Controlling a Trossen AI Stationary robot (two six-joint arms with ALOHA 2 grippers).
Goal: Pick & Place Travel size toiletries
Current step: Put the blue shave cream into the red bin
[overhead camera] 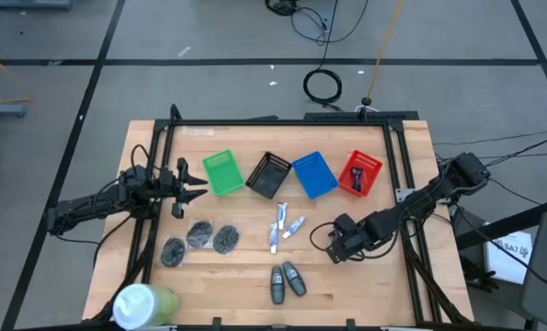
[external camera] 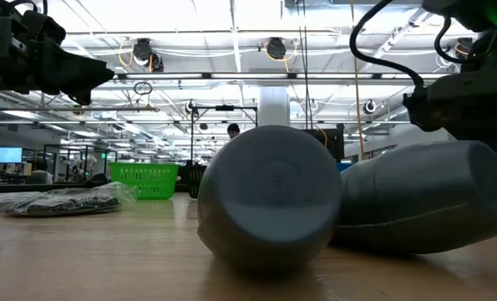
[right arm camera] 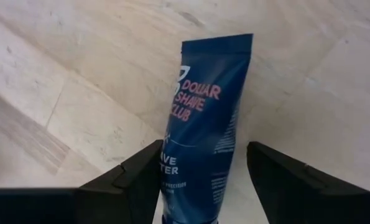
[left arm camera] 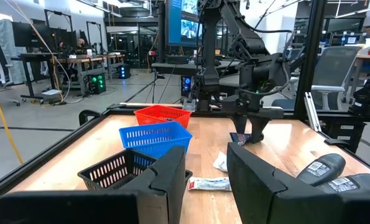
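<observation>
A dark blue tube [right arm camera: 203, 124] lies flat on the wooden table. My right gripper [right arm camera: 203, 186] is open and points down over it, one finger on each side of its lower part. In the high view this gripper [overhead camera: 336, 246] is at the table's right, near the red basket. Three dark grey bundles [overhead camera: 199, 239] lie at the left. Small white-silver tubes [overhead camera: 282, 226] lie in the middle, and two grey oval bottles [overhead camera: 288, 280] lie side by side at the near edge. My left gripper [overhead camera: 196, 179] is open and hovers beside the green basket, touching nothing. My right gripper comes at the blue tube from above, its fingers standing across the tube's width. One finger [right arm camera: 141, 177] stands right at the tube's edge [right arm camera: 167, 155], and I cannot tell whether it touches. The other finger [right arm camera: 284, 180] is apart from it. The tube lies flat on the table.
Green [overhead camera: 222, 173], black [overhead camera: 269, 175], blue [overhead camera: 313, 175] and red [overhead camera: 361, 173] baskets stand in a row at the far side. A large white-and-green cylinder [overhead camera: 144, 303] lies at the near left corner. The black frame rails [overhead camera: 397, 165] border the table.
</observation>
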